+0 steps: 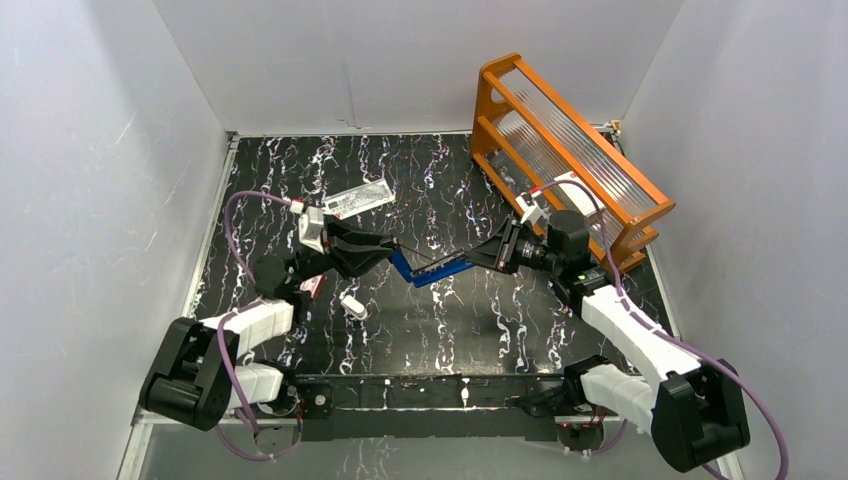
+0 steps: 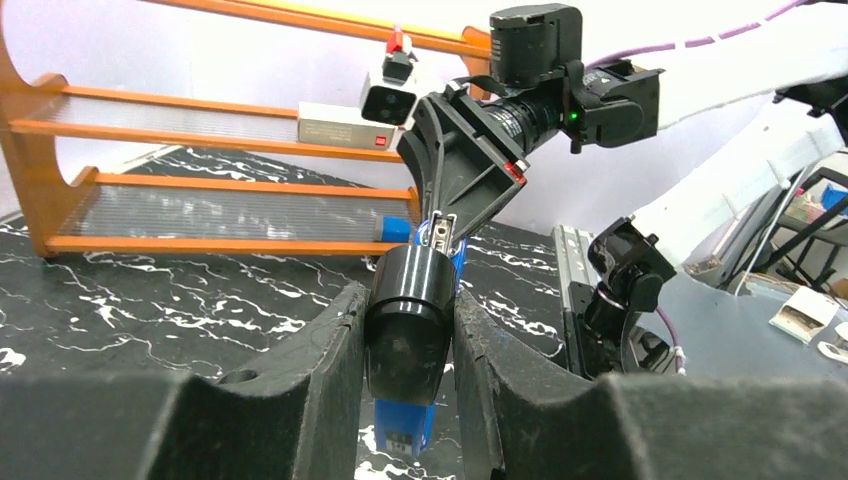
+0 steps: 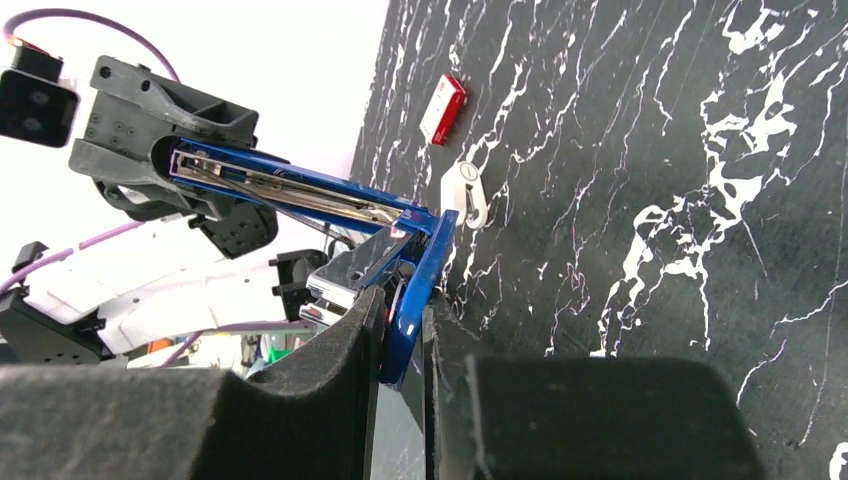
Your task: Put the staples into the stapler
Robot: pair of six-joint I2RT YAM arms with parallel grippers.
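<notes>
The blue stapler [image 1: 432,268] is held open above the table between both grippers. My left gripper [image 1: 390,246] is shut on its black end [image 2: 405,320], with the blue part [image 2: 404,432] running across to my right gripper. My right gripper [image 1: 480,255] is shut on the blue cover [image 3: 412,300]. The silver rail [image 3: 290,188] runs from there to the left gripper. A flat pale grey rectangle, apparently packaging, lies on the table at the back left, apart from both grippers.
An orange shelf rack [image 1: 570,140] stands at the back right, close behind the right arm. A small white gadget [image 1: 352,305] and a red-and-white box [image 3: 443,108] lie near the left arm. White walls enclose the black marbled table [image 1: 450,330].
</notes>
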